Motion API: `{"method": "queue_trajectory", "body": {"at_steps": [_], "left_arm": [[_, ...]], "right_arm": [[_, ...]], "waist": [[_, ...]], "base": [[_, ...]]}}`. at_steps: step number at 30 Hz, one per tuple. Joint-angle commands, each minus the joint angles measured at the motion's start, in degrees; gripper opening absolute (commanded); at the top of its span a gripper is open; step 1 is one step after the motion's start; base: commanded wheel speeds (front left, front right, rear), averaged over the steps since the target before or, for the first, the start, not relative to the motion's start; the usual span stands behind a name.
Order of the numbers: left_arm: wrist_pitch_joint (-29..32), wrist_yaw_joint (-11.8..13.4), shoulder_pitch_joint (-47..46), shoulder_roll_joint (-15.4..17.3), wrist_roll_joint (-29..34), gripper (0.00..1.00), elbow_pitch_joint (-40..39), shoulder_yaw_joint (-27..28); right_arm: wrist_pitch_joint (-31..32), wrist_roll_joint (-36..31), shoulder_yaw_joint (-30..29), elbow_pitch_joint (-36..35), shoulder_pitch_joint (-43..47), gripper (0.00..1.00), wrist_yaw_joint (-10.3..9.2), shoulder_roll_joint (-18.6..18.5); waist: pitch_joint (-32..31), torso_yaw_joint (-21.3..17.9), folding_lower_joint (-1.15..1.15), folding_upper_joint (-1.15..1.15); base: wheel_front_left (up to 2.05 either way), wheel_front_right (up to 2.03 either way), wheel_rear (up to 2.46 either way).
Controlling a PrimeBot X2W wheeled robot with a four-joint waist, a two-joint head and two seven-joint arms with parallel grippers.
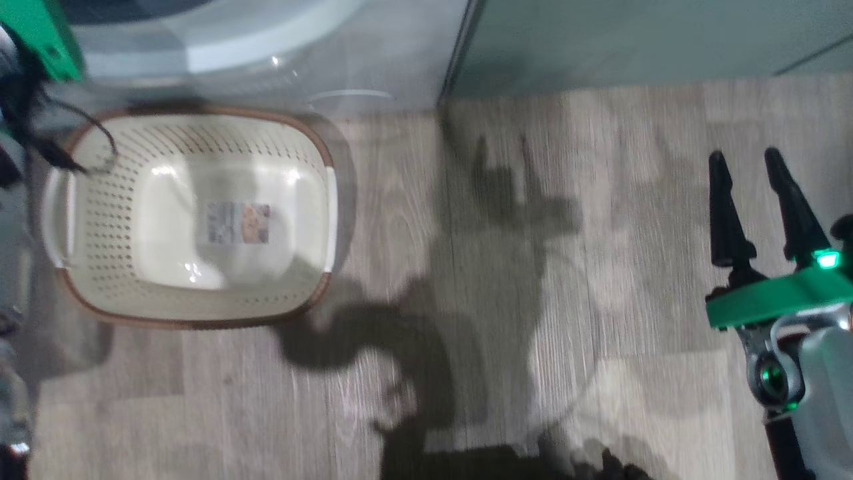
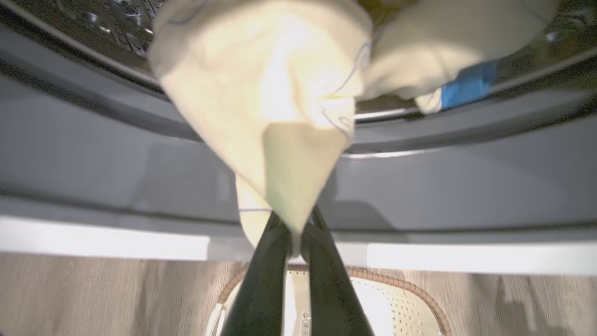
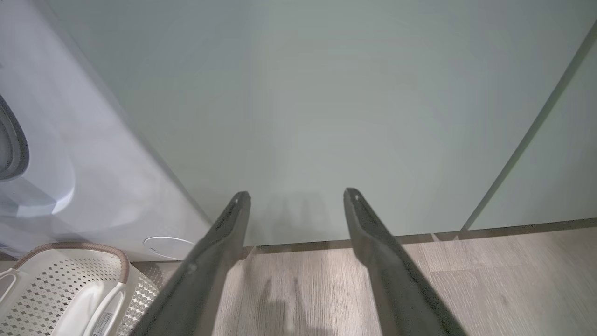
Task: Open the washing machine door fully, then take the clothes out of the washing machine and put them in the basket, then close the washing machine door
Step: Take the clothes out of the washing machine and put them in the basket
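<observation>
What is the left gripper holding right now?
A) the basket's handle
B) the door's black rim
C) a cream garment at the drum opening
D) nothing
C: in the left wrist view the left gripper is shut on the clothes, which hang over the washing machine ring above the basket.

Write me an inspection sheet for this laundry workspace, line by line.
Surface: wood-look plank floor, with the robot's shadow across it.
Job's things: the basket stands on the floor in front of the washing machine with no garments in it. The clothes hang out over the drum's grey rubber ring. More cloth with a blue patch lies at the drum mouth.
Clutter: nothing seen.
Grippers: left gripper fingers are shut on the clothes. Right gripper is open and holding nothing, above the floor.
Cables: a thin dark cable loops over the basket's left rim.
Surroundings: sage-green cabinet fronts to the right of the machine.
</observation>
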Motion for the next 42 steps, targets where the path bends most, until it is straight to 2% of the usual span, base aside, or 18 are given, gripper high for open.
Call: {"method": "queue_trajectory", "body": {"at_steps": [1,13,25,33,42], "left_arm": [[-0.9,-0.3,1.9,2.4,-0.5,0.00,-2.8,0.8],[-1.0,-1.5,19.2,-2.0,-3.5,0.00,-11.1,-0.2],[1.1,1.6,39.4,-7.4,-5.4,0.00,-22.0,-1.6],[1.3,2.7,46.7,-9.6,-7.0,0.00,-23.0,-1.7],[-3.5,2.9,46.0,-11.4,-8.4,0.00,-15.7,-1.2]], "right_arm": [[-0.5,-0.4,0.5,-1.1,1.9,1.00,0.03,-1.2],[-0.5,-0.4,0.5,0.4,8.2,1.00,0.03,-2.9],[-0.5,0.0,1.2,1.0,12.2,1.00,0.03,-4.2],[-0.5,0.2,1.5,0.9,13.4,1.00,0.03,-4.7],[-0.5,0.6,1.6,0.4,12.7,1.00,0.03,-5.3]], "waist": [[-3.3,1.4,0.01,0.00],[-14.6,4.1,0.01,0.00],[-21.9,5.2,0.01,0.00],[-23.8,4.8,0.01,0.00],[-22.1,4.1,0.01,0.00]], "base": [[0.00,0.00,0.00],[0.00,0.00,0.00],[0.00,0.00,0.00],[0.00,0.00,0.00],[0.00,0.00,0.00]]}}
